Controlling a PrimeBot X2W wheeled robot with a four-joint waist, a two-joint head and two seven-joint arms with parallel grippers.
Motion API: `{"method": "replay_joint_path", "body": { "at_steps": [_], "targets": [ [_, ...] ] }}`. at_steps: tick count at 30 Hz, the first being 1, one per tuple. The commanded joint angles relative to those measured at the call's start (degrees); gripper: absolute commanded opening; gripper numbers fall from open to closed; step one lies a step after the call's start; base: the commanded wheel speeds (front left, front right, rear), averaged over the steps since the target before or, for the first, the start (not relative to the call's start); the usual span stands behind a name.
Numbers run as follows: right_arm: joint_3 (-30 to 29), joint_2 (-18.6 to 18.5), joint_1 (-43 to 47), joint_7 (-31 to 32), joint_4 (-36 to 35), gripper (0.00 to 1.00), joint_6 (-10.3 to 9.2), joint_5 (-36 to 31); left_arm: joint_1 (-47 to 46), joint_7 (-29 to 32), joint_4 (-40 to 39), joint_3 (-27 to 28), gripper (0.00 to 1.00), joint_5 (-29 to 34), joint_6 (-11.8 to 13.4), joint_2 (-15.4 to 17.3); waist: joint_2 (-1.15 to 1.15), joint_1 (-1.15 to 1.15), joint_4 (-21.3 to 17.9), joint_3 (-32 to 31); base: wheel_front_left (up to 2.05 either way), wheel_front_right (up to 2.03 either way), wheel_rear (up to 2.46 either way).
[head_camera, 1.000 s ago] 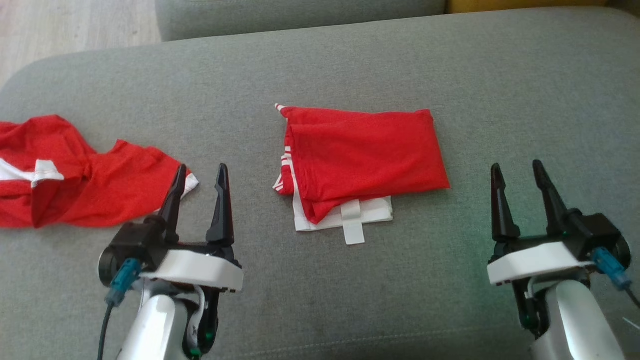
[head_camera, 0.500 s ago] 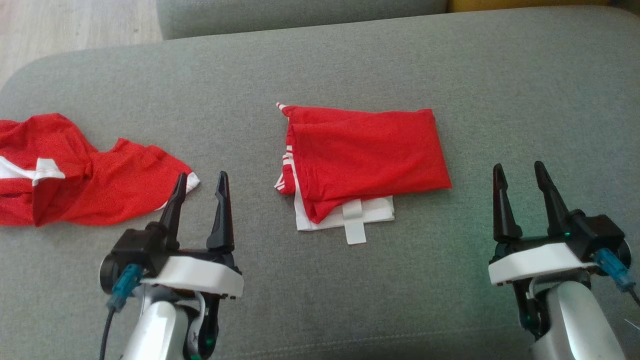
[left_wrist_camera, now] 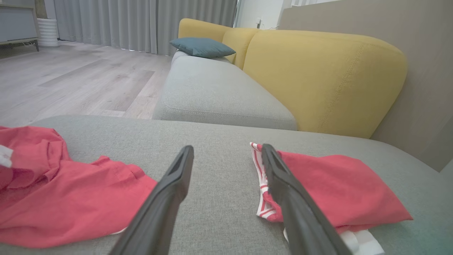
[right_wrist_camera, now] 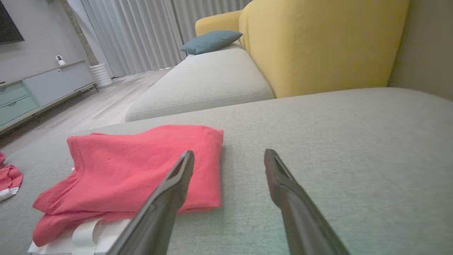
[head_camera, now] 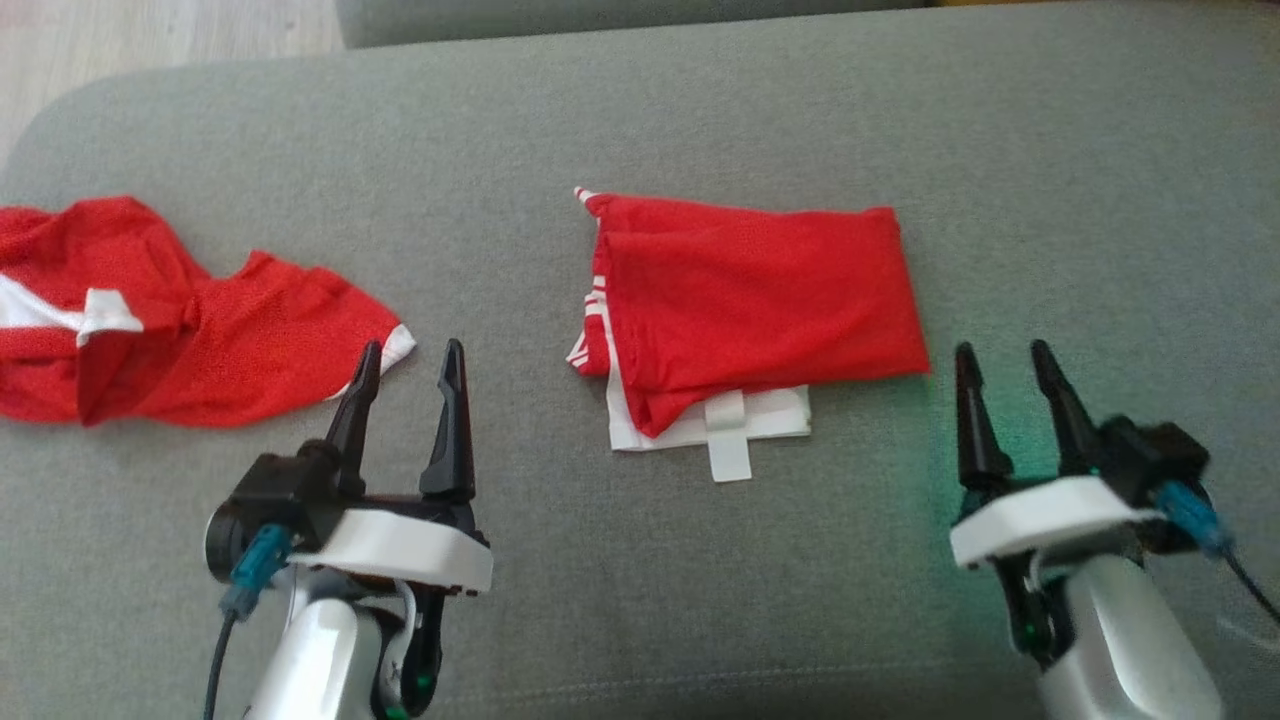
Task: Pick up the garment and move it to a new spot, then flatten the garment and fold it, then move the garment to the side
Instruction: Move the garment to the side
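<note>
Garment (head_camera: 760, 300), red with white trim, lies folded in a neat block at the middle of the grey sofa seat (head_camera: 640, 110), with a white layer and a tab poking out at its near edge. Over the last second it has not been touched. The whole head view has slid a little, which is the camera turning, not the cloth moving. The one real change is the right gripper (head_camera: 995, 348), now blurred and drawn in closer to the garment's near right corner. I judge the fold done and the shift to the side about to begin. Both grippers hover low over the seat, fingers pointing away from the robot, jaws spread wide and holding nothing. The left gripper (head_camera: 410, 345) sits between the folded garment and a second, crumpled red shirt (head_camera: 200, 350) at the left, its fingertips just beside that shirt's hem
</note>
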Motion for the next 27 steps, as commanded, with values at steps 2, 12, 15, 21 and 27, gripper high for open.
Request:
{"method": "replay_joint_path", "body": {
  "at_steps": [2, 12, 15, 21, 27],
  "targets": [
    [2.12, -0.07, -5.29, 0.82, 1.59, 1.00, 0.19, 1.60, -2.58, -0.29, -1.71, 1.02, 1.00, 0.53, -0.21, 0.28, 0.00, 0.00, 1.14, 1.32, 0.00, 0.00, 0.00],
    [2.05, -0.07, -15.92, 4.32, 17.34, 1.00, 0.19, 7.25, -3.91, -0.29, -1.31, -0.10, 1.00, 0.75, -0.57, 0.28, 0.00, 0.00, 4.80, 5.11, 0.00, 0.00, 0.00],
    [1.95, -0.07, -18.65, 4.64, 21.94, 1.00, 0.19, 8.19, -4.36, -0.29, -1.26, -0.23, 1.00, 0.83, -0.57, 0.28, 0.00, 0.00, 5.50, 6.16, 0.00, 0.00, 0.00],
    [4.59, -0.07, -22.72, 2.35, 27.78, 0.00, 0.19, 8.09, -5.15, -0.29, -1.11, -0.14, 1.00, 1.09, -0.46, 0.28, 0.00, 0.00, 5.62, 7.45, 0.00, 0.00, 0.00],
    [2.16, -1.24, -25.74, -0.22, 28.73, 0.00, 0.19, -1.22, -5.56, -0.29, -1.02, 0.58, 1.00, 1.70, -0.52, 0.28, 0.00, 0.00, 3.71, 7.93, 0.00, 0.00, 0.00]
  ]
}}
